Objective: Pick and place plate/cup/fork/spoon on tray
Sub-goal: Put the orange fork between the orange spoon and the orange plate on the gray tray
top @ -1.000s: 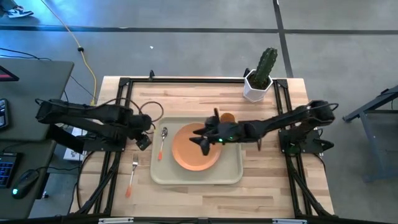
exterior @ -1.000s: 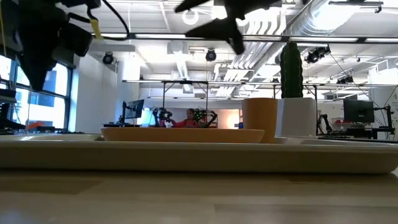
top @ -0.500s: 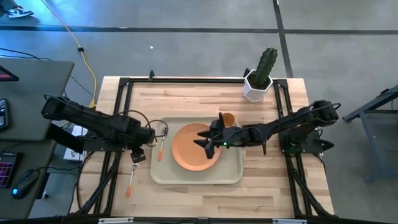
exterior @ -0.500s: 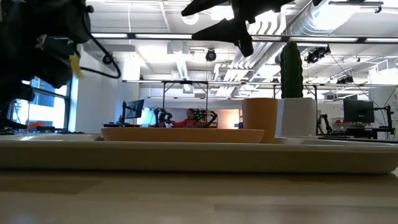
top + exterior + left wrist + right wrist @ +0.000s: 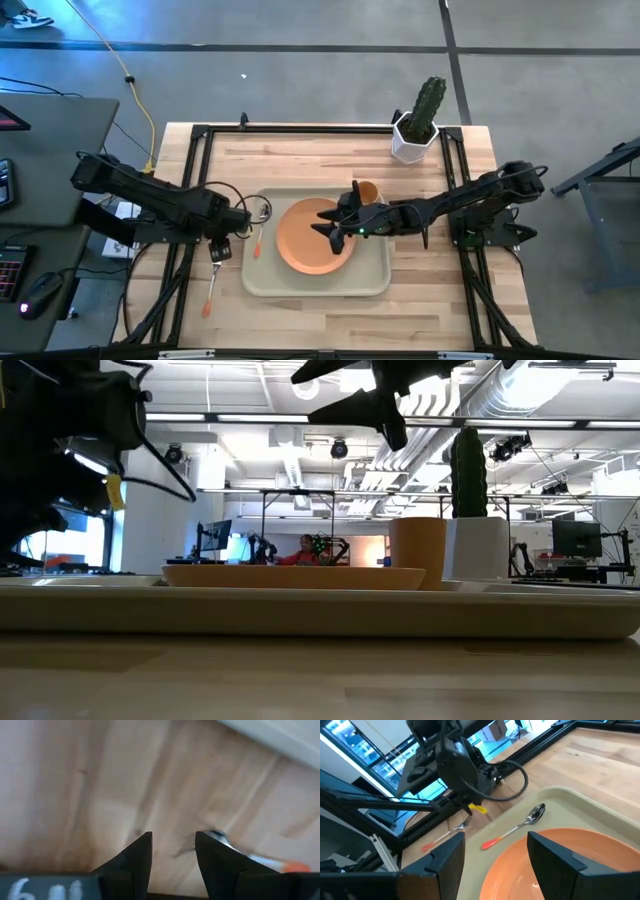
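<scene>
The beige tray [image 5: 375, 280] lies mid-table with the orange plate [image 5: 305, 245] on it, the orange cup [image 5: 368, 189] at its far right corner, and the spoon [image 5: 259, 233] along its left side. The fork [image 5: 211, 285] lies on the wood left of the tray, handle toward the near edge. My left gripper [image 5: 222, 250] points down, open, low over the fork's tine end; in the left wrist view the tines [image 5: 220, 837] peek out beside one finger. My right gripper [image 5: 330, 226] hovers open above the plate.
A white hexagonal pot with a cactus [image 5: 418, 125] stands at the far right corner of the table. Black frame rails [image 5: 200, 180] run along the table's left and right sides. Bare wood lies in front of the tray.
My left gripper has come down toward the table and toward the near edge, from beside the spoon's bowl to the fork's tine end, rolling its wrist as it went. The fork, spoon, plate and cup lie where they were.
</scene>
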You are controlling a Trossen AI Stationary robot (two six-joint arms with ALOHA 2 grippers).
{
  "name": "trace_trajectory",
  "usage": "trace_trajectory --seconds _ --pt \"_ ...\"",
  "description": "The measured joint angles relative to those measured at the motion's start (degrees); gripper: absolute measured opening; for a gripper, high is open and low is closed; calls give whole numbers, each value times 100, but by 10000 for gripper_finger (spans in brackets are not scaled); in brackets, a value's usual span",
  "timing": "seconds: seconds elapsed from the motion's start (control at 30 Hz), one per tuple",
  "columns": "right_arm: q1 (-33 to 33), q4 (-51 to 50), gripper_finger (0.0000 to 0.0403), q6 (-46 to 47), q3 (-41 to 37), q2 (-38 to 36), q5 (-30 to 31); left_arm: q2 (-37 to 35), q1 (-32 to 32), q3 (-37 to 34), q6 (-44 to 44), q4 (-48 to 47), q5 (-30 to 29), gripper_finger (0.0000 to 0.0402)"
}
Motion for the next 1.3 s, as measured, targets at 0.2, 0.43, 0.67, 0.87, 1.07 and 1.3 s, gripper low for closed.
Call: trace_trajectory --seconds 0.2,0.43,0.67,0.87,1.07,1.3 --pt "-127 -84 204 385 6 2 -296 378 -2 0 296 2 362 138" --pt "-120 -372 204 588 7 13 -544 718 -4 2 726 -1 652 138" --pt "-85 -371 204 771 7 20 -387 990 -128 2 920 5 804 136" --pt "-67 -368 204 1058 7 20 -231 1285 -289 2 875 24 779 111" --pt "148 -330 204 1248 7 20 249 1556 -394 13 934 172 768 77" --pt "566 -320 204 1511 7 20 986 1629 -398 18 980 180 646 16"
